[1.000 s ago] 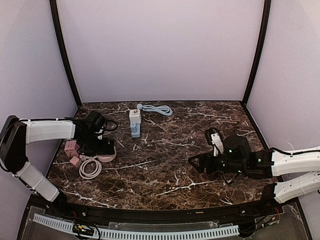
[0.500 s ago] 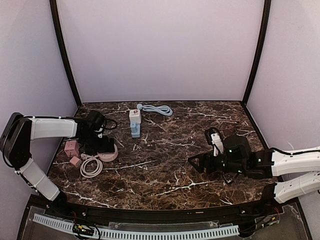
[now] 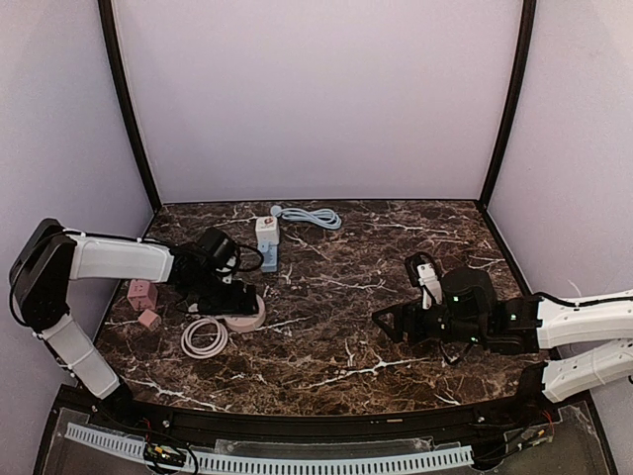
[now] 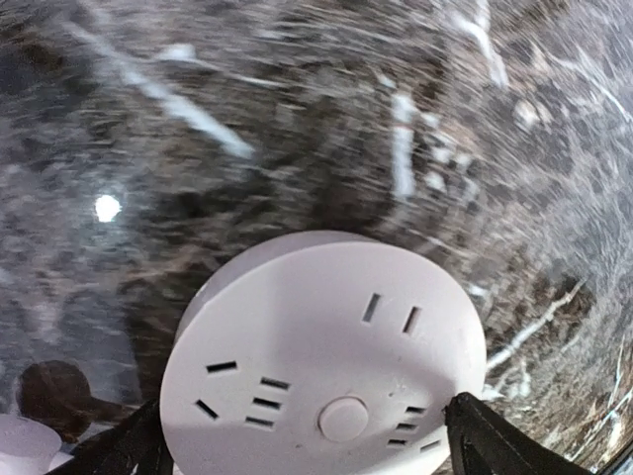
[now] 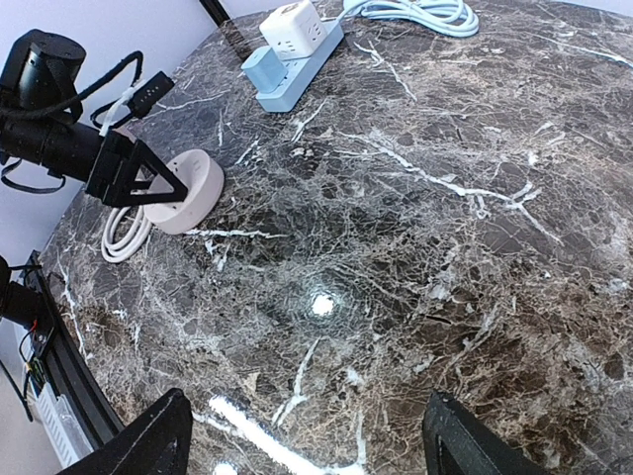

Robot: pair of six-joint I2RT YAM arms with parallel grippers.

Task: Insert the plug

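Observation:
A round pale pink socket hub [image 3: 244, 317] lies on the marble table, its face with slots and a centre button filling the left wrist view [image 4: 326, 346]. My left gripper [image 3: 229, 301] is shut on its sides; a black finger [image 4: 485, 443] shows at each edge. The hub's white cable coil [image 3: 205, 337] lies beside it. Two pink plug blocks [image 3: 141, 293] sit further left. My right gripper [image 3: 388, 325] is open and empty, raised over bare table at the right [image 5: 307, 440]. The hub also shows in the right wrist view [image 5: 196, 183].
A blue power strip [image 3: 268, 247] with a white cube adapter [image 3: 265, 230] lies at the back centre, and a light cable bundle [image 3: 311, 215] lies behind it. Black frame posts and walls stand around the table.
My left gripper has slid to the right with the round socket hub in it, and the cable coil followed, away from the pink blocks. The right arm has not moved.

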